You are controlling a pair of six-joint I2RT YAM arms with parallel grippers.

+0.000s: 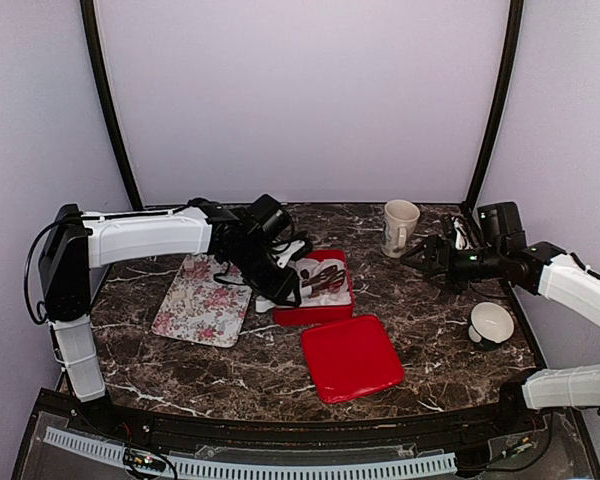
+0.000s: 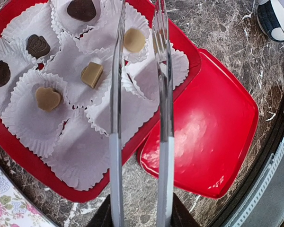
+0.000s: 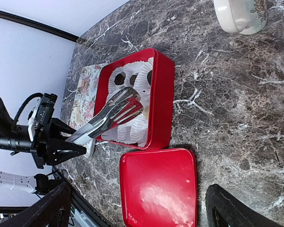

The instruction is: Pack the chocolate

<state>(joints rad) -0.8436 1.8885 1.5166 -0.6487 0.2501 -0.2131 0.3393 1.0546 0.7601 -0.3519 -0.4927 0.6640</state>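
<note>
A red box [image 1: 320,312] holds white paper cups with chocolates, dark ones [image 2: 38,45] and tan ones [image 2: 92,74], and some cups are empty. My left gripper [image 1: 277,268] is shut on metal tongs [image 2: 116,94] and holds them over the box; the tong arms stand apart with nothing between them. The tongs also show in the right wrist view [image 3: 109,118], above the box [image 3: 163,99]. My right gripper [image 1: 430,258] is open and empty, above the table right of the box, near the mug.
A red lid [image 1: 352,355] lies flat in front of the box. A floral tray [image 1: 202,298] lies left of it. A cream mug [image 1: 400,226] stands at the back right. A white bowl [image 1: 491,324] sits at the right edge.
</note>
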